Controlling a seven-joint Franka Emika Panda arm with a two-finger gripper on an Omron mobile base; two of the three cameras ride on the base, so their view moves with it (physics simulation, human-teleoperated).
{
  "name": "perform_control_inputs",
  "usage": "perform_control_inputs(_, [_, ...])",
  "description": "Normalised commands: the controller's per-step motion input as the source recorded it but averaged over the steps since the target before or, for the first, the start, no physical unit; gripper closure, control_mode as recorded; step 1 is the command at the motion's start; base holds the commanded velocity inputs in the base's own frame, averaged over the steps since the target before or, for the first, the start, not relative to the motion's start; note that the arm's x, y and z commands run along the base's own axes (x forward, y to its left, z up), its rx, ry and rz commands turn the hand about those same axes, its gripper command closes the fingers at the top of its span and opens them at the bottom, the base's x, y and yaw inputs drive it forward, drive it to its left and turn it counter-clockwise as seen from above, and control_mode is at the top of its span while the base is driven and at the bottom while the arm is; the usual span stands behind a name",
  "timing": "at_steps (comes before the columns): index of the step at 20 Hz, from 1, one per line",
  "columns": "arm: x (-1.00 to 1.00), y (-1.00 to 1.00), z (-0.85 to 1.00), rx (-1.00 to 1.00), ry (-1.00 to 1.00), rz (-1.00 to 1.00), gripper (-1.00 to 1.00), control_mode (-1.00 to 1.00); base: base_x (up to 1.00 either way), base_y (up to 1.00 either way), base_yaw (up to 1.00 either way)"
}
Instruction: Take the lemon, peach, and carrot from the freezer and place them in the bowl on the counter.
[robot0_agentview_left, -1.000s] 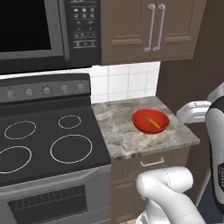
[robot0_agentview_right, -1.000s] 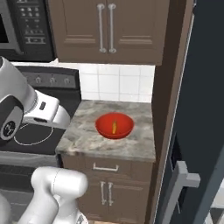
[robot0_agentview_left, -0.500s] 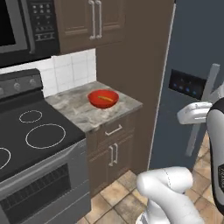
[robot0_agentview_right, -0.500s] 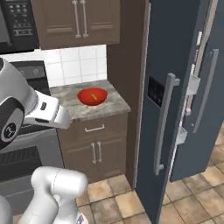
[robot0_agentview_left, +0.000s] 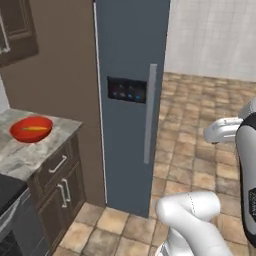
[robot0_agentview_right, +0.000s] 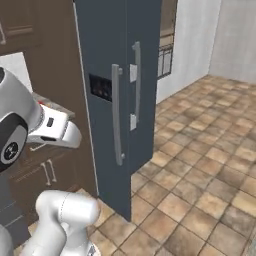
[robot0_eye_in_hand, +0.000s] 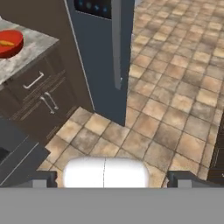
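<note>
One carrot (robot0_agentview_left: 33, 128) already lies in the red bowl (robot0_agentview_left: 31, 129) on the worktop (robot0_agentview_left: 20, 155), far to the left. Next to the worktop stands the tall freezer (robot0_agentview_left: 131, 100), with its long handle (robot0_agentview_left: 149, 113) just past the dark panel. The lemon and peach are likely inside it. The pincer (robot0_eye_in_hand: 112, 178) has its two tips far apart and holds nothing. I think the robot is going back for more fruit. Next, it should reach into the freezer.

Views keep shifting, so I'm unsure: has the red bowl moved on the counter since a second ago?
No. The bowl still sits on the counter near its freezer-side end; the camera moved.
</note>
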Motion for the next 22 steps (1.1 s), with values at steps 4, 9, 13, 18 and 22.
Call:
perform_control_inputs(4, [0.0, 0.0, 0.0, 0.0, 0.0, 0.0, -1.0, 1.0, -0.01, -0.09, -0.81])
perform_control_inputs(9, [0.0, 0.0, 0.0, 0.0, 0.0, 0.0, -1.0, 1.0, -0.02, -0.17, -0.77])
perform_control_inputs(13, [0.0, 0.0, 0.0, 0.0, 0.0, 0.0, -1.0, 1.0, 0.02, -0.42, -0.56])
perform_control_inputs(18, [0.0, 0.0, 0.0, 0.0, 0.0, 0.0, -1.0, 1.0, 0.76, -0.23, 0.07])
perform_control_inputs(22, [0.0, 0.0, 0.0, 0.0, 0.0, 0.0, -1.0, 1.0, 1.0, -0.16, 0.17])
